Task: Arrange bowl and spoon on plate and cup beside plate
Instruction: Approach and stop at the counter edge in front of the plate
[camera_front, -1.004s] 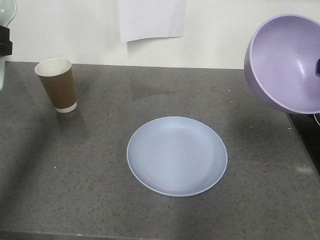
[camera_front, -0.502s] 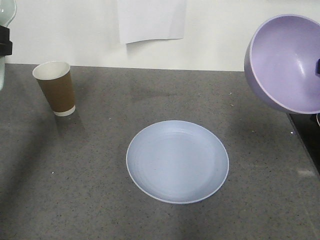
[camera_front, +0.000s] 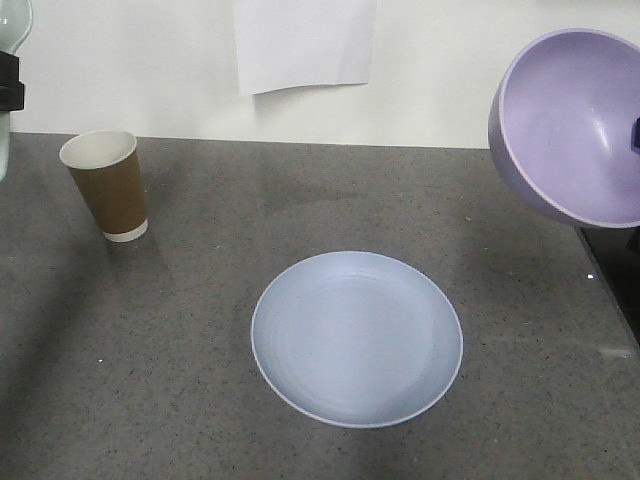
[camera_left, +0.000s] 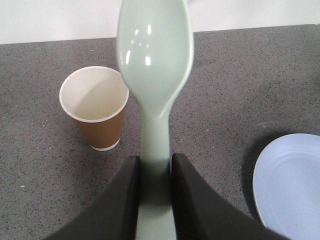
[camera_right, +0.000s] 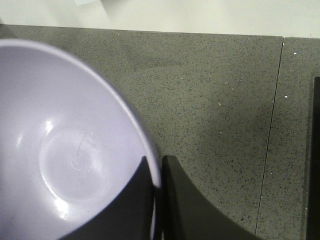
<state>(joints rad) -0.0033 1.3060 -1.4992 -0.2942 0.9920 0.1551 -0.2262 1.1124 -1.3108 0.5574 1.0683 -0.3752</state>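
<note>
Placement of the lavender bowl (camera_front: 575, 125) on the pale blue plate (camera_front: 355, 338) reads as the step in hand. Your right jaws are clamped on the bowl's rim, one finger inside and one outside. The bowl hangs in the air, tipped steeply so its mouth shows to the front view, at 2 o'clock from the plate and well apart from it.

Carry it toward 8 o'clock until it sits over the plate, level it so the base faces down, and lower it until the base meets the plate before you let go. Releasing it while tilted would likely set it rocking on the shallow surface. Set it slightly off-centre if you can, since the spoon (camera_left: 155, 65) needs a share of the plate too.

Your left jaws are closed on the spoon's thick handle, scoop pointing away, above the worktop (camera_front: 200, 350) near the brown paper cup (camera_front: 104, 185). That cup stands upright at 10 o'clock from the plate, well apart, so it is not yet beside it. It looks empty and will probably tip easily, so keep the spoon off it.

Nothing on the worktop stands in the bowl's path. A white sheet of paper (camera_front: 303, 45) hangs on the wall at 12 o'clock, out of reach of the work. A dark strip (camera_front: 612, 285) runs along the worktop's 3 o'clock edge below the bowl; you cannot tell what it is, so swing wide of it.
</note>
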